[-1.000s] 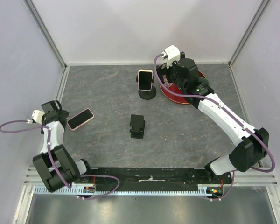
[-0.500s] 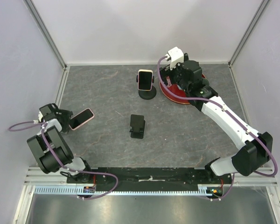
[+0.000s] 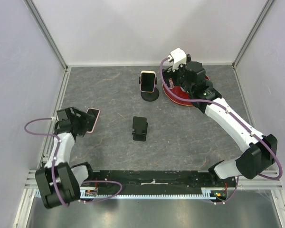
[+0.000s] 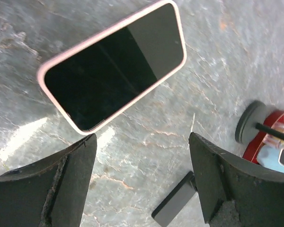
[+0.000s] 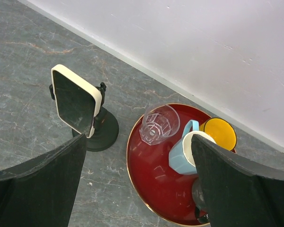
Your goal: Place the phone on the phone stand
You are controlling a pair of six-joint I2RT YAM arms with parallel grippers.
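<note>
Pink-cased phone [image 4: 112, 66] lies flat on grey table [image 4: 217, 71] before spread left fingers [image 4: 42, 189].

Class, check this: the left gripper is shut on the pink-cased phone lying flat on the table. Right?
No. The left gripper is open, not gripping the pink-cased phone, which lies flat on the table, as the left wrist view shows.

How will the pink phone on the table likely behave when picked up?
Probably stiff: the pink phone looks like a flat rigid slab. Lying flat on the table, its thin edges may be hard to catch. Its glossy screen could be slippery.
</note>
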